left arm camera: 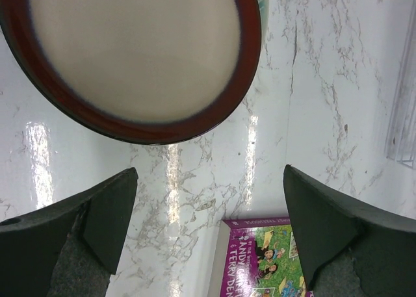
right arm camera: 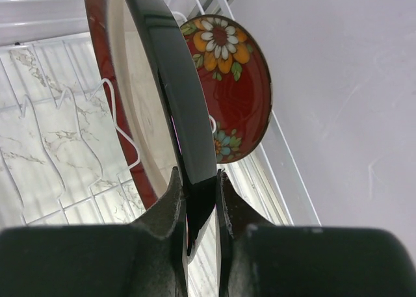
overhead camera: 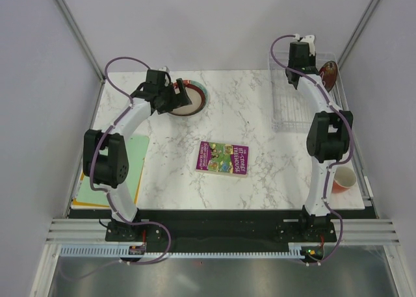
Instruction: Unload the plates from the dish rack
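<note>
While your left gripper hangs with its fingers wide apart and holding nothing, well above the white, grey-veined marble tabletop, the cream-centred brown plate lies flat at its 12 o'clock, resting on a teal-rimmed plate. Taking the purple book as dial centre in the overhead view, you find that stack at 11 o'clock and the see-through dish rack at 2 o'clock in the far right corner. An orange cup sits at 4 o'clock by the table's right edge, and a green sheet lies on yellow ones at 9 o'clock. Your right gripper is clamped on the rim of a dark-backed plate standing on edge over the rack's wire ribs. At its 1 o'clock a red flowered plate stands upright by the rack's side. Plain pale grey walls enclose the table on three sides, with metal posts at the far corners.
</note>
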You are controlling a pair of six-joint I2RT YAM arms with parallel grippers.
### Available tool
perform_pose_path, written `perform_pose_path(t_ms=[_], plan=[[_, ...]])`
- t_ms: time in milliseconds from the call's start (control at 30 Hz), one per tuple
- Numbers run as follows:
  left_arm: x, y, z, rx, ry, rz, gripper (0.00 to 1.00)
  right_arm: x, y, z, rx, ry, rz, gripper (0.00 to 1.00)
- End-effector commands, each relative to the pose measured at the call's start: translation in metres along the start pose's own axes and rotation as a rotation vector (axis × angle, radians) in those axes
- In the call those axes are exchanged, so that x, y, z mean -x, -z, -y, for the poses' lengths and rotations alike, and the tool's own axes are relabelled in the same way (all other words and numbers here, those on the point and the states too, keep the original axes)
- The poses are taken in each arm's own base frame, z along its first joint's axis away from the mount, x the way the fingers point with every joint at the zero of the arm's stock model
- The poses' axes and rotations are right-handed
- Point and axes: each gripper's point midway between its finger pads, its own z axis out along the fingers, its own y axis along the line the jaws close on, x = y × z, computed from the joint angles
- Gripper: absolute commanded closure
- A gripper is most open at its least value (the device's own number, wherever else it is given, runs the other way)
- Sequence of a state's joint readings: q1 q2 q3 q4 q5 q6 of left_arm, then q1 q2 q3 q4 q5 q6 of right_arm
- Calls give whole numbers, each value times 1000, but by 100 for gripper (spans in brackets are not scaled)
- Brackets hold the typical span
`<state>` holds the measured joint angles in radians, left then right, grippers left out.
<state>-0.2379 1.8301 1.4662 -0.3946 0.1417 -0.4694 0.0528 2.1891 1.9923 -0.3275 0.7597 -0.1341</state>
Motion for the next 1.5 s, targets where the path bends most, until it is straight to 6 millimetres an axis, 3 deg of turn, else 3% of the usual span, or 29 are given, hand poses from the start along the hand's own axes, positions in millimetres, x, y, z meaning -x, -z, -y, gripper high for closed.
perform_pose_path(t_ms=[0, 200, 300, 400, 533, 700, 967, 1267, 1467], plan=[[20, 20, 21, -67, 10, 68, 0, 93, 51, 100, -207, -258, 222, 100], [20, 24, 30, -116, 12, 74, 0, 104, 76, 117, -177, -295, 256, 100], [19, 27, 35, -143, 19, 72, 0, 115, 98, 136, -167, -327, 290, 100], [19, 29, 42, -184, 29, 74, 0, 122, 114, 139, -106, -340, 306, 100], [16, 28, 58, -291, 42, 78, 0, 126, 148, 116, 88, -392, 320, 100], [28, 31, 81, -423, 39, 121, 0, 146, 212, 65, 460, -491, 353, 100], [36, 51, 120, -683, 88, 159, 0, 136, 286, -6, 859, -568, 258, 100], [38, 58, 139, -866, 168, 184, 2, 125, 348, -32, 1166, -707, 193, 100], [29, 50, 143, -921, 210, 151, 5, 118, 374, -42, 1285, -765, 162, 100]])
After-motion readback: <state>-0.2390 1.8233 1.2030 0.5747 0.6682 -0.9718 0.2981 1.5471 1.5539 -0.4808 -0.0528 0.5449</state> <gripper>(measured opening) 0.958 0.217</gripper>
